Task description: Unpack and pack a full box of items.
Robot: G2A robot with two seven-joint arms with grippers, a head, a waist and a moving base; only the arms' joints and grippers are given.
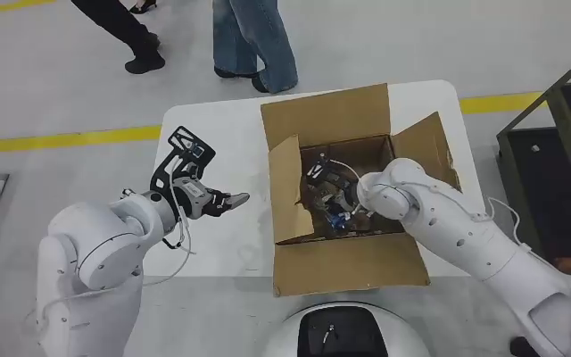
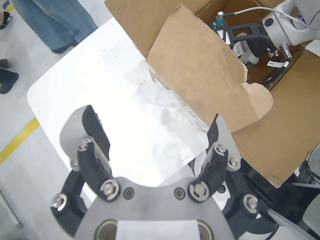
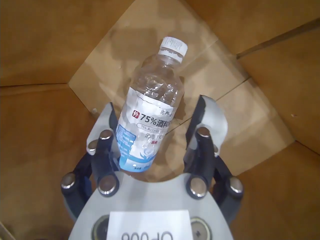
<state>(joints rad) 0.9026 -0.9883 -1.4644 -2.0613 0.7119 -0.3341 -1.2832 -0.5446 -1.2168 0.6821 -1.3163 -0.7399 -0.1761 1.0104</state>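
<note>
Clear bottle [image 3: 150, 116] flat on box [image 3: 50, 38] floor within spread right pincer [image 3: 156, 104]; left pincer [image 2: 152, 114] agape, empty.

Clear white-capped bottle [image 3: 150, 88] flat on the box [image 3: 50, 38] floor, its lower half within the wide-open right claw [image 3: 157, 106].
</note>
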